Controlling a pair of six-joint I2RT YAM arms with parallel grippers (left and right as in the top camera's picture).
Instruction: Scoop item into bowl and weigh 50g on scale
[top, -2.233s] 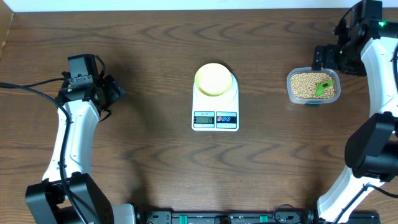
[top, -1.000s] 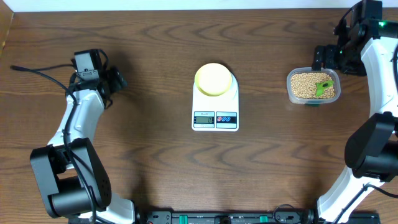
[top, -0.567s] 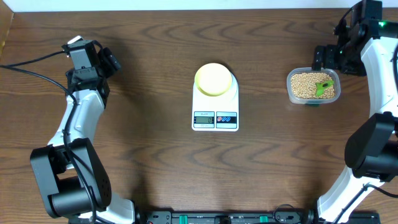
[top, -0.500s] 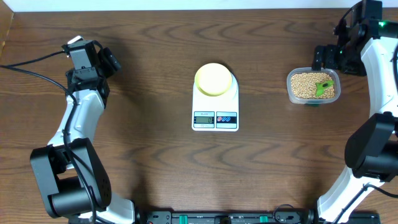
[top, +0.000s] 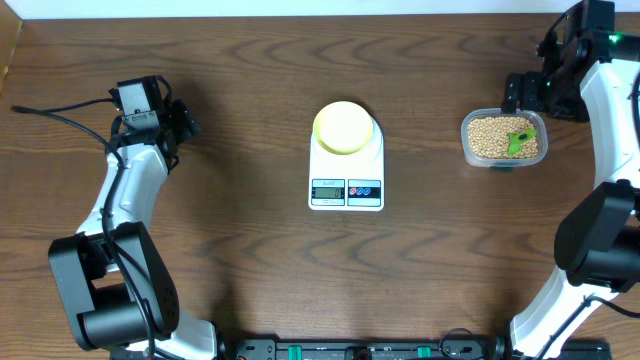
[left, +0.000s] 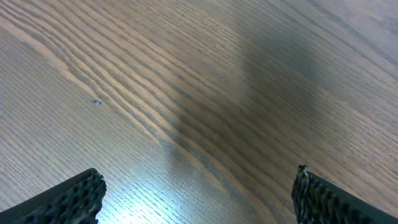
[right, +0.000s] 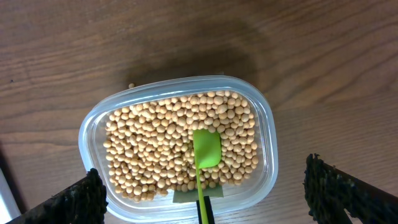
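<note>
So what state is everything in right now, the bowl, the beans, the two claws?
bowl, upright on the scale, no beans in it
beans, in the clear tub
green scoop, lying on the beans, unheld
left gripper, open, holding nothing
right gripper, open above the tub

Overhead looking straight down, covering whole table (top: 250, 280). Left wrist looking closely at bare wood. Right wrist facing down on tub (right: 86, 127) of beans (right: 149, 143), sharing it with overhead.

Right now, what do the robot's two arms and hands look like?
Both arms have white shells with black joints. The left arm trails a black cable; the right arm shows a green light. The left hand and right hand have black ribbed fingers.
</note>
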